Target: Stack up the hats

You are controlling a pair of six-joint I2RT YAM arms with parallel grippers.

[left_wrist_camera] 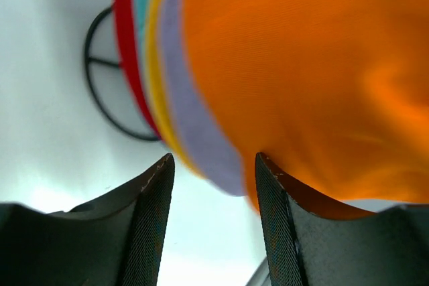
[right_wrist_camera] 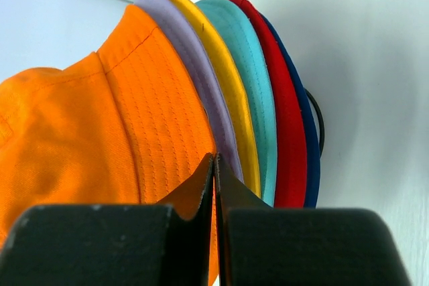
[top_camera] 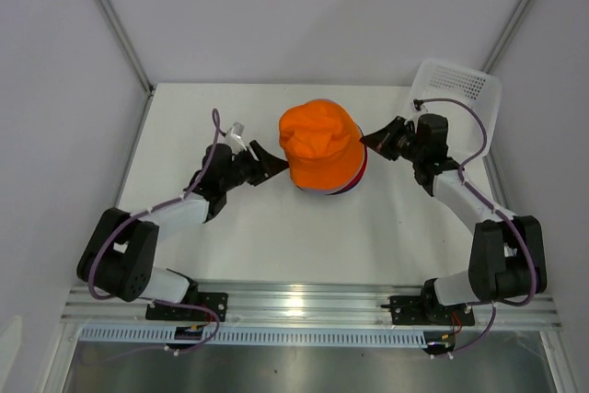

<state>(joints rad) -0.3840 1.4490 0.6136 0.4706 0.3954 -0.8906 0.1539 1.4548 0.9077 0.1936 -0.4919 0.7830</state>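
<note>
1. While the step in hand looks like settling the last hat, the left fingers [left_wrist_camera: 151,212] are standing roughly half open right at the near brims, with nothing between them.
2. Opposite them, the right fingers [right_wrist_camera: 201,192] are pressing fully together with their tips against the brim of the orange hat [top_camera: 320,143]. Whether they are nipping any fabric, I cannot tell.
3. To finish well, I judge both arms should be backing straight away from the pile, low and slow, so that no finger is dragging a floppy brim along.
4. All six hats are sitting nested in one pile at the middle of the worktop [top_camera: 276,236]. Orange is lying on top, and under it the lavender brim [right_wrist_camera: 194,58], yellow brim [right_wrist_camera: 221,78], teal brim [right_wrist_camera: 251,65], red brim [right_wrist_camera: 285,98] and navy brim [right_wrist_camera: 310,138] are showing in that order.
5. Under the pile, a thin black wire frame [left_wrist_camera: 104,63] is peeking out on the white surface.
6. Going by this, the stacking seems all but done.
7. Farther back, a white lattice basket [top_camera: 460,89] is leaning at the right rear corner, and plain white walls are closing in the sides and back.
</note>
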